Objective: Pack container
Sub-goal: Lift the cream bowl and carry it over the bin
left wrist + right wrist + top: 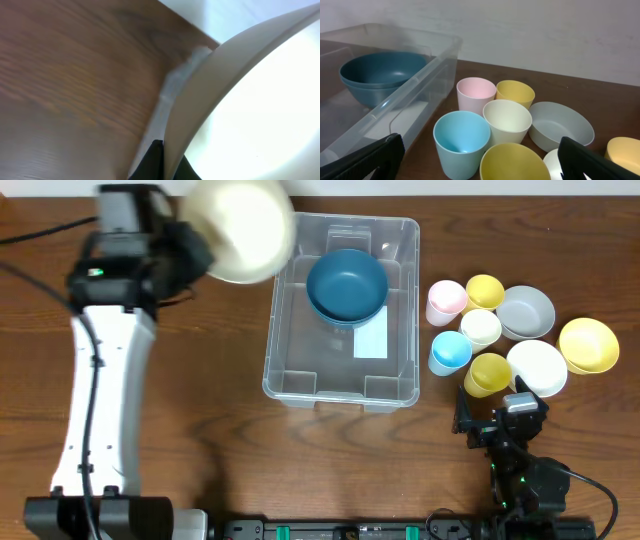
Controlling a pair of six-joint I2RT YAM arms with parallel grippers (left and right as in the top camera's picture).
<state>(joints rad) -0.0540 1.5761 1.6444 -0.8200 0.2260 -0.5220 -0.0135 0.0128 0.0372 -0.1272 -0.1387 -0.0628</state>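
Cream plastic fills about half of the left wrist view: the round cream bowl blocks much of the right side there, and only dark slivers of the left fingers show, pinched on its rim. From overhead the blurred bowl hides those fingers only partly and overlaps the far left corner of the large clear plastic rectangular bin. The bin stands mid-surface and holds two nested dark blue bowls at its far end; a white label lies on its base.

Right of the bin, apart from it, cluster a pink cup, a yellow cup, a cream cup, a light blue cup and a second yellow cup, cut off at the frame's bottom. Beside them sit a grey bowl, a white bowl and a yellow bowl. The right fingers are spread wide, holding nothing, near this cluster; only their tips show at the wrist view's lower corners.
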